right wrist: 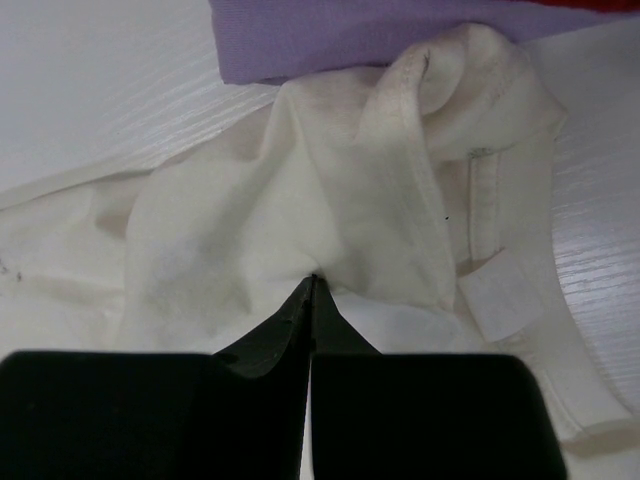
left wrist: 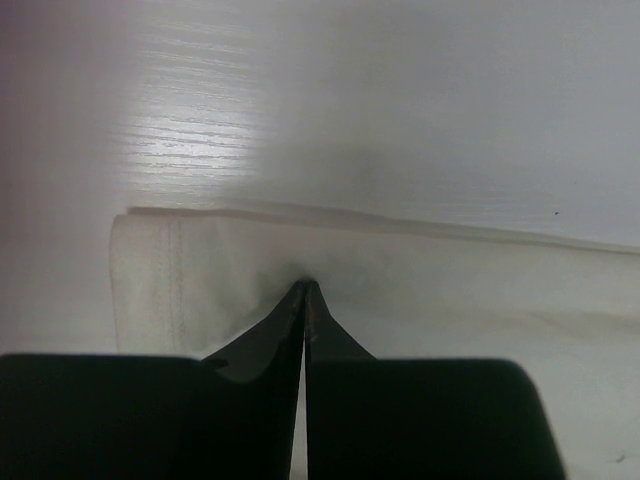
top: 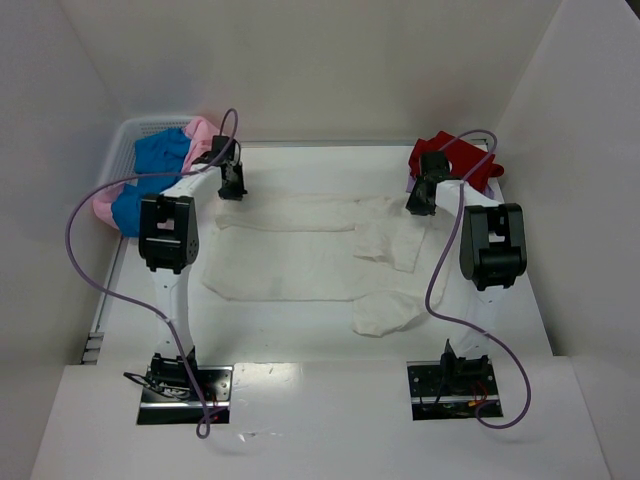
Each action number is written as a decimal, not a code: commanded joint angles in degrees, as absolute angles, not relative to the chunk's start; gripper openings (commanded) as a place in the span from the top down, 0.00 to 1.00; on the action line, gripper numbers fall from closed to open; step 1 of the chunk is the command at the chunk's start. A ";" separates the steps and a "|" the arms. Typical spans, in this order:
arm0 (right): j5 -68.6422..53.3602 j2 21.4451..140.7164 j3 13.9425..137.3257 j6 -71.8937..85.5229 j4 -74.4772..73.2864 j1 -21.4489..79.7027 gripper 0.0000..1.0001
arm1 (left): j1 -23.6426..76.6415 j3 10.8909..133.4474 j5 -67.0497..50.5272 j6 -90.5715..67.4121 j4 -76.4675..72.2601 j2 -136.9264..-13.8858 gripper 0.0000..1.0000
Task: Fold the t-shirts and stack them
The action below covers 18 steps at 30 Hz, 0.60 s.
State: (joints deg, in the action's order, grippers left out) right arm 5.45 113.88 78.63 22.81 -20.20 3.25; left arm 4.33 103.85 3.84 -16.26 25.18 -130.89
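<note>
The cream-white t-shirt (top: 300, 255) lies spread across the table's middle, its far part folded toward me. My left gripper (top: 232, 190) is shut on its far left edge; the left wrist view shows the fingertips (left wrist: 305, 287) pinching the cloth (left wrist: 420, 290) near the hem. My right gripper (top: 421, 203) is shut on the shirt near the collar; the right wrist view shows the pinch (right wrist: 313, 280) below the collar and label (right wrist: 497, 300). A lavender shirt (right wrist: 340, 35) lies just beyond. The red shirt (top: 455, 158) sits at the far right. Blue (top: 160, 152) and pink (top: 205, 135) shirts hang over the basket.
A white plastic mesh basket (top: 128, 140) stands at the far left beside the table. White walls close in the back and both sides. Purple cables loop from both arms.
</note>
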 commanded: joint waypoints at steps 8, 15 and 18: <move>6.07 92.56 70.81 26.45 -21.80 3.69 0.62 | 4.74 89.88 0.09 -14.41 22.15 -110.14 0.29; 1.66 76.98 55.99 33.12 -25.43 6.34 0.32 | 5.89 74.17 -5.01 -19.76 21.18 -94.06 0.14; 8.06 74.45 53.10 36.72 -31.62 12.63 0.32 | 5.89 66.65 -5.36 -21.70 20.83 -87.90 0.12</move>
